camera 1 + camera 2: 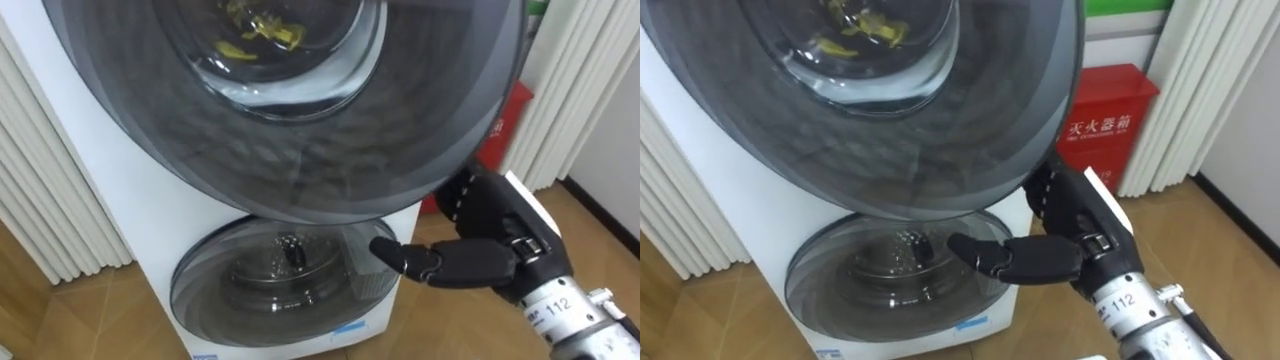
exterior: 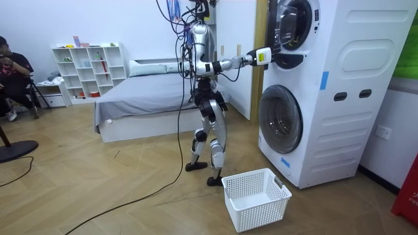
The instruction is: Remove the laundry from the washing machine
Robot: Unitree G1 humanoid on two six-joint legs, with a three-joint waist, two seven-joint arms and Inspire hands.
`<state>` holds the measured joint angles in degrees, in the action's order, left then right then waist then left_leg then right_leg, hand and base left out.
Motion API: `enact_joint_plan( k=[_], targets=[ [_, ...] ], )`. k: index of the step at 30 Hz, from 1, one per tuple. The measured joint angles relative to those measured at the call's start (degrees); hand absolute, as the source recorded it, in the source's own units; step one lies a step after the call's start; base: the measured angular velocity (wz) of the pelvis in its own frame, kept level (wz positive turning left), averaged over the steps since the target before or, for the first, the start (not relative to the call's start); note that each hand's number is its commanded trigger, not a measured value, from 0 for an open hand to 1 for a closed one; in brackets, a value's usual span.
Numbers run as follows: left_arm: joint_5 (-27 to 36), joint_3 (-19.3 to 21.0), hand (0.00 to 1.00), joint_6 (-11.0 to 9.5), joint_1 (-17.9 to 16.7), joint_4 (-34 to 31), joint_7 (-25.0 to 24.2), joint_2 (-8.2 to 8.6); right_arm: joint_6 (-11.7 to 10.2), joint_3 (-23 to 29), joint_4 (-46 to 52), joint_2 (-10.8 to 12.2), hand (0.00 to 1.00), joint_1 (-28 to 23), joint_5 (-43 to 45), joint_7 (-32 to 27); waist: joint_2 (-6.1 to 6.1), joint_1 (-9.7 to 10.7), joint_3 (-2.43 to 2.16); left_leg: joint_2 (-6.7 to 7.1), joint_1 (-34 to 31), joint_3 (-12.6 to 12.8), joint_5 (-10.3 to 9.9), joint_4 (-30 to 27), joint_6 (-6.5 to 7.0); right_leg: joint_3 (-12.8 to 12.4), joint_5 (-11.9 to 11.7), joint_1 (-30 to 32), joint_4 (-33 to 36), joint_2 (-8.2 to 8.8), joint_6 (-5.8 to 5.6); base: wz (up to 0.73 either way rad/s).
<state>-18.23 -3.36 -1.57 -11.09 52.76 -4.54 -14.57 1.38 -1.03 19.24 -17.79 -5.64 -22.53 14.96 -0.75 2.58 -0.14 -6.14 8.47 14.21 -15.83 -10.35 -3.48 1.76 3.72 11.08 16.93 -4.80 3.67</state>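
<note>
In the left eye view, the upper door (image 1: 300, 150) of the white washing machine (image 1: 120, 220) is big and round, with dark glass. Yellow clothes (image 1: 255, 35) show through the glass near the top. The right robot hand (image 1: 490, 235) is black and sits at the door's lower right rim, touching it. Part of the robot hand is tucked behind the rim, but it is open, not closed around the door. Under it is the lower door (image 1: 280, 290), which is shut. A red box (image 1: 508, 115) stands behind the robot hand, next to white curtains (image 1: 590, 80).

The right eye view shows the same things. The right robot hand (image 1: 1070, 225) is against the rim, and the yellow clothes (image 1: 855, 30) are behind the glass up high.

In the room view, the robot stands on the wood floor (image 2: 98, 189), facing the washing machine. Its right arm is lifted, and the robot hand (image 2: 273, 52) is at the upper door (image 2: 294, 26). A white basket (image 2: 255, 196) sits on the floor near its feet. A bed (image 2: 144, 98) and a white shelf (image 2: 88, 68) are behind it. A person (image 2: 13, 72) sits at the room view's left.
</note>
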Motion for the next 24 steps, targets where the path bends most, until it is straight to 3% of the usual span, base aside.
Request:
enact_joint_plan(
  k=[7,13,19,21,24],
  targets=[
    [-0.4,-0.1,0.00,-0.2,0.9,0.0,0.3,-0.02,0.0,-0.3,1.9,0.0,0.00,0.1,0.5,0.5,0.56,-0.1,0.13,-0.07,-0.3,0.0,0.0,-1.0,0.00,-0.2,-0.1,0.1,0.0,-0.02,0.16,-0.02],
    [-2.2,-0.1,0.00,-0.2,0.6,0.0,0.3,-0.03,0.0,-0.2,2.0,0.0,0.00,0.7,0.9,2.4,0.63,-1.3,0.13,-0.14,-0.3,-0.2,0.0,-1.0,0.00,0.0,-0.5,0.1,0.1,0.03,0.54,-0.02],
    [-2.2,0.0,0.00,-0.5,0.4,0.0,0.3,-0.11,0.0,-2.3,2.9,0.1,0.00,5.1,0.9,3.0,0.85,-2.3,0.08,-0.15,-0.2,-1.0,-0.3,-1.3,-0.47,0.2,-0.4,0.2,1.0,0.03,0.72,0.00],
    [-2.2,0.0,0.00,-0.6,0.4,0.0,0.3,-0.18,-0.4,-3.2,4.7,0.6,0.00,6.6,1.0,3.6,0.98,-3.0,0.03,-0.12,-0.4,-2.3,-0.3,-1.6,-0.48,1.5,-0.4,-0.2,0.9,0.43,0.94,0.20],
    [-2.4,0.0,0.00,-0.6,-0.5,0.0,0.3,-0.58,-1.6,-4.1,5.8,-0.6,0.00,6.1,1.0,6.4,1.05,-2.8,0.06,-0.09,-0.9,-4.0,-0.2,-2.5,-0.58,2.8,-0.1,-0.5,1.2,1.00,1.28,0.22]
  ],
)
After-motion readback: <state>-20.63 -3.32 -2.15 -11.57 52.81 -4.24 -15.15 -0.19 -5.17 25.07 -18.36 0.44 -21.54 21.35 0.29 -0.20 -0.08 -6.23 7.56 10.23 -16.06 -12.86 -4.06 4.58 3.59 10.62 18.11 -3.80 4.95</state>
